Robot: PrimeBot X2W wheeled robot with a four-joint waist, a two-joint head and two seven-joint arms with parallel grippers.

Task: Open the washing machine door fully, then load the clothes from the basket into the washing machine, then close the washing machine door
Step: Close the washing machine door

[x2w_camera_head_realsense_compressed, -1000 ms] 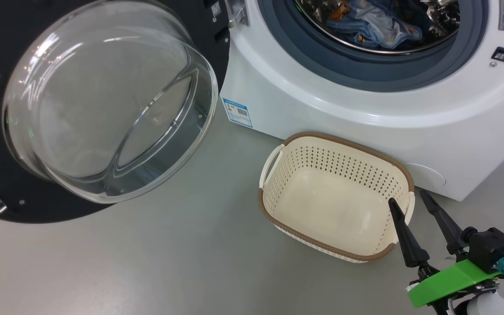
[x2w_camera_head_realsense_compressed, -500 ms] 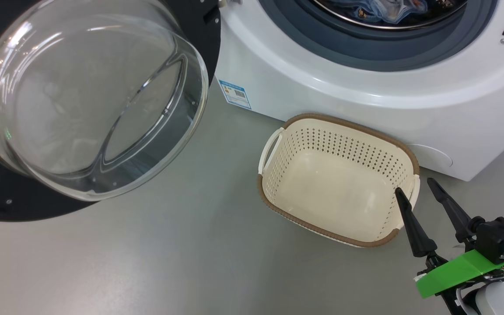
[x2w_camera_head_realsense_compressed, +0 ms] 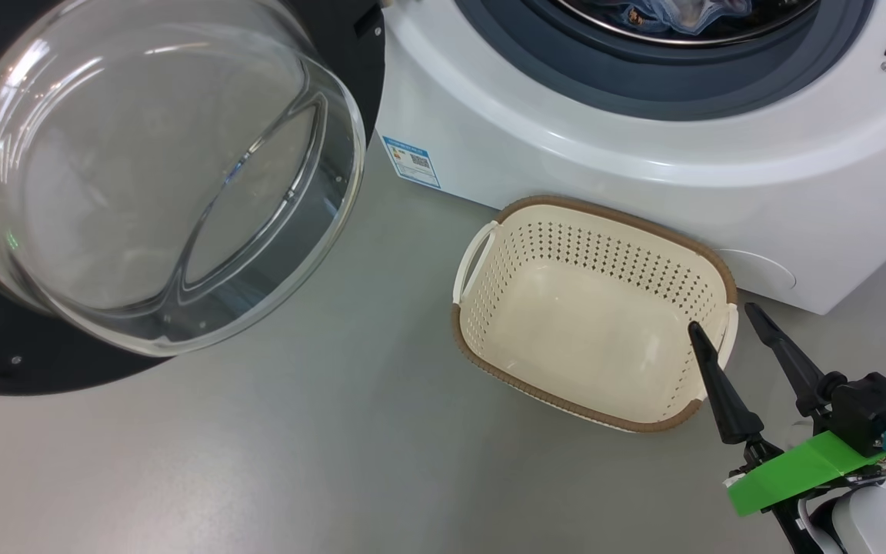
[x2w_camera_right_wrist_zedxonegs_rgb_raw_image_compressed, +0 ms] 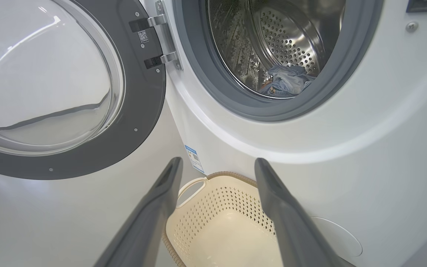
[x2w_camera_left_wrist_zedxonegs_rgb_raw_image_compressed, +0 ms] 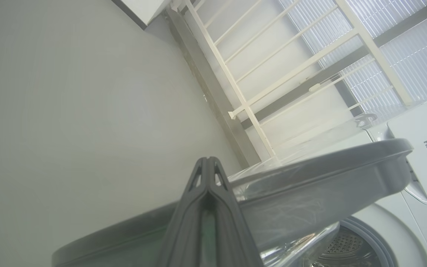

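Observation:
The washing machine door (x2w_camera_head_realsense_compressed: 158,177) stands swung wide open to the left, glass bulge facing me. Light-blue clothes (x2w_camera_head_realsense_compressed: 681,11) lie inside the drum of the white washing machine (x2w_camera_head_realsense_compressed: 643,138); the right wrist view also shows the clothes (x2w_camera_right_wrist_zedxonegs_rgb_raw_image_compressed: 285,81) in the drum. The cream basket (x2w_camera_head_realsense_compressed: 566,246) sits on the floor against the machine's front, with nothing in it. My right gripper (x2w_camera_head_realsense_compressed: 721,317) hangs open over the basket's near right corner. My left gripper (x2w_camera_left_wrist_zedxonegs_rgb_raw_image_compressed: 208,160) is shut with nothing held, just in front of the door's grey outer edge (x2w_camera_left_wrist_zedxonegs_rgb_raw_image_compressed: 310,174); I cannot tell whether it touches.
Grey floor (x2w_camera_head_realsense_compressed: 335,446) spreads in front of the machine and beneath the door. A white railing (x2w_camera_left_wrist_zedxonegs_rgb_raw_image_compressed: 258,74) and a wall stand behind the door in the left wrist view. The door hinge (x2w_camera_right_wrist_zedxonegs_rgb_raw_image_compressed: 161,40) sits at the drum opening's left.
The head camera has shifted, so the machine and basket sit slightly higher in the picture. My right gripper stays open by the basket's right corner. The door has not swung.

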